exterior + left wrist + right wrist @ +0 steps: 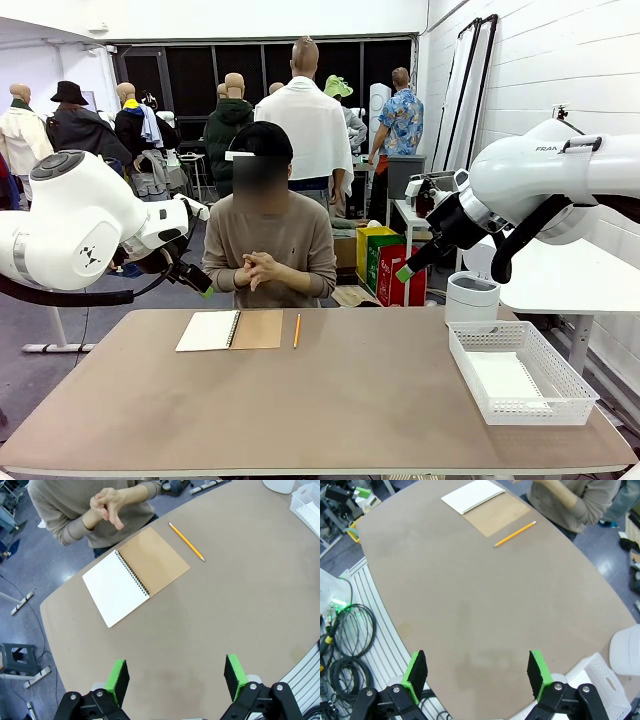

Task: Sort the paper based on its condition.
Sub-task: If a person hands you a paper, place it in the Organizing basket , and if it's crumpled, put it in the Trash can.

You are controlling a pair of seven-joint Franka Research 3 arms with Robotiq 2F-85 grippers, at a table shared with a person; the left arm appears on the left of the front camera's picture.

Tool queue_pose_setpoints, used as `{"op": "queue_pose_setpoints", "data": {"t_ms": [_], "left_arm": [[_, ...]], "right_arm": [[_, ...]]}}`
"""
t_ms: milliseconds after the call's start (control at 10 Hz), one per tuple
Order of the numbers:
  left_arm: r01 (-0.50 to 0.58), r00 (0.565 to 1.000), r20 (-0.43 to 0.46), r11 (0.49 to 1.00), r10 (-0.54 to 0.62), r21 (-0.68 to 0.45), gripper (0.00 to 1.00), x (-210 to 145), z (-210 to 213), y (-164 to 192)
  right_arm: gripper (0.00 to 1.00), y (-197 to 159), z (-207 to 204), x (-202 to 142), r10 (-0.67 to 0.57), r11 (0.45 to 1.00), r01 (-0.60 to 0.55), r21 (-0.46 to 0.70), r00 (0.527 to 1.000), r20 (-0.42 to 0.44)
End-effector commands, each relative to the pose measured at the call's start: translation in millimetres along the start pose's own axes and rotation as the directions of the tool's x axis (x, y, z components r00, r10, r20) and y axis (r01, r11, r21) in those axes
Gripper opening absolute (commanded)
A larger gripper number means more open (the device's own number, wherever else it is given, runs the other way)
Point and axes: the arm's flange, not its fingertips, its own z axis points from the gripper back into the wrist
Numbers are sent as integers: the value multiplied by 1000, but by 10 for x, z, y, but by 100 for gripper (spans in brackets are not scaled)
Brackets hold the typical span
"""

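On the brown oval tabletop (pixel 330 410), a white plastic mesh basket (pixel 468 375) stands well to the right of an open spiral notebook with a tan cardboard cover (pixel 230 330). A flat white paper sheet (pixel 508 380) lies inside the basket. The left gripper (pixel 172 672) and right gripper (pixel 477 672) hang above the tabletop on the robot's side of the notebook, both spread and empty. A person's clasped hands (pixel 258 268) are just beyond the notebook, and a yellow pencil (pixel 296 330) lies just to its right.
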Motion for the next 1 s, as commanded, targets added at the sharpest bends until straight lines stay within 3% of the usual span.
{"op": "queue_pose_setpoints", "data": {"t_ms": [0, 900], "left_arm": [[-3, 1000, 0, 1000, 3, -2, 100, -7, -1, 10], [-3, 1000, 0, 1000, 3, -2, 100, -7, -1, 10]], "right_arm": [[100, -4, 4, 1, -2, 1000, 2, 1, 1000, 0], [100, -4, 4, 1, -2, 1000, 2, 1, 1000, 0]]}}
